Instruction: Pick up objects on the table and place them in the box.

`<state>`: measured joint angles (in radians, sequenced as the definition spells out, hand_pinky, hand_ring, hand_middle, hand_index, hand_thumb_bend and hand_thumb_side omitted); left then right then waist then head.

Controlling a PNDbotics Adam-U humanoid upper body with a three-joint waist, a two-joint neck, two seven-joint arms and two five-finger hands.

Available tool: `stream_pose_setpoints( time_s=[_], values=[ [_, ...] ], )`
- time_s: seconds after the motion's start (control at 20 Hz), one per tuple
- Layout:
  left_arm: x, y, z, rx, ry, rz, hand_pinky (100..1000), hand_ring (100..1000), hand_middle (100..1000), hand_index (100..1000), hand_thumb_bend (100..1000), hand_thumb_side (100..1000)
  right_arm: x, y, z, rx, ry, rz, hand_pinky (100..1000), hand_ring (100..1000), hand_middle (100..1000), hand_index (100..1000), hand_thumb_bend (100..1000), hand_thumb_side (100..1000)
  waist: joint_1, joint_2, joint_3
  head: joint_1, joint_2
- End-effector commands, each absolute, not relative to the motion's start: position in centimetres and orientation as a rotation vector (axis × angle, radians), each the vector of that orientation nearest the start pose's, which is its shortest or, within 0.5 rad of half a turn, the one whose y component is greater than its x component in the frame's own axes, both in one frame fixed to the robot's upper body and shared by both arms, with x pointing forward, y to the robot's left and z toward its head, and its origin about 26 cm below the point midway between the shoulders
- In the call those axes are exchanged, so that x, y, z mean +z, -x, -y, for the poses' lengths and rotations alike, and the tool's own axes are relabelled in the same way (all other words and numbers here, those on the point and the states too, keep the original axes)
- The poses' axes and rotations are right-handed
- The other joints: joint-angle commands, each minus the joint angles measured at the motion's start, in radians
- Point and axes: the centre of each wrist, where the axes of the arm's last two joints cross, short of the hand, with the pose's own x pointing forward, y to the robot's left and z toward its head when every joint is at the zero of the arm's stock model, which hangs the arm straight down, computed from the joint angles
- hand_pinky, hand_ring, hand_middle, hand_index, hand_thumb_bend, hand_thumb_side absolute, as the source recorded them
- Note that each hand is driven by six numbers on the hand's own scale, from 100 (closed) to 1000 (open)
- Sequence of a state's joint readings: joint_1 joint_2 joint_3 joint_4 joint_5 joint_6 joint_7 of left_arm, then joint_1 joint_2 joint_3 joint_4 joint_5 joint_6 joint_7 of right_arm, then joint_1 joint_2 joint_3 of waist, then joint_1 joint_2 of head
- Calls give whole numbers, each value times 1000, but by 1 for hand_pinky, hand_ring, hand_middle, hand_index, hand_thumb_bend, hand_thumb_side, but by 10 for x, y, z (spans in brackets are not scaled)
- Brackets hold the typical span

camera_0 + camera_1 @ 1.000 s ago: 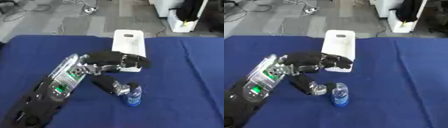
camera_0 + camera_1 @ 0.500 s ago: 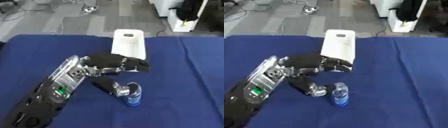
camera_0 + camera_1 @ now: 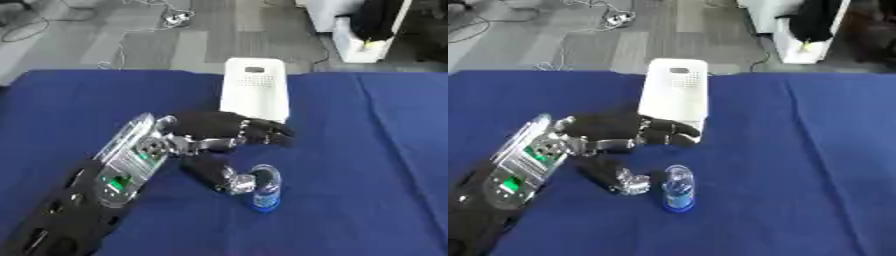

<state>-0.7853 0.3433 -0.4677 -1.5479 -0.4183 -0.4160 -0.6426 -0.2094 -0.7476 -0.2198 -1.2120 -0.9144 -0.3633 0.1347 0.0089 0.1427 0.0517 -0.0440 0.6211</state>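
Observation:
A small clear bottle with a blue label stands upright on the blue table. My left hand reaches in from the lower left, open, fingers stretched toward the right above the bottle's far side and the thumb just left of the bottle, almost touching it. The fingers do not close round the bottle. A white box with a perforated wall stands behind the hand, near the table's far edge. My right hand shows in no view.
The blue tablecloth covers the table, with bare room to the right and front of the bottle. Beyond the far edge lie grey floor, cables and white furniture.
My left hand has barely moved and its fingers have stayed open. The bottle has stayed where it stood.

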Motion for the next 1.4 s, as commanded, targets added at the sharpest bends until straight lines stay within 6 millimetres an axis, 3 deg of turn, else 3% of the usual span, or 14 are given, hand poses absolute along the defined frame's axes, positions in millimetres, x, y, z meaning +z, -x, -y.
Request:
stream_pose_setpoints(
  time_s=[0.05, 1.4],
  values=[
    [218, -381, -127, 2468, 62, -2346, 892, 876, 996, 990, 100, 1000, 127, -306, 512, -272, 83, 2073, 903, 833, 828, 868, 100, 1000, -2, -8, -3, -12, -16],
    [191, -385, -111, 2569, -235, -2409, 876, 870, 1000, 1000, 100, 1000, 134, -314, 506, -253, 62, 2089, 902, 832, 828, 868, 100, 1000, 11, -5, -7, -32, -10]
  ],
)
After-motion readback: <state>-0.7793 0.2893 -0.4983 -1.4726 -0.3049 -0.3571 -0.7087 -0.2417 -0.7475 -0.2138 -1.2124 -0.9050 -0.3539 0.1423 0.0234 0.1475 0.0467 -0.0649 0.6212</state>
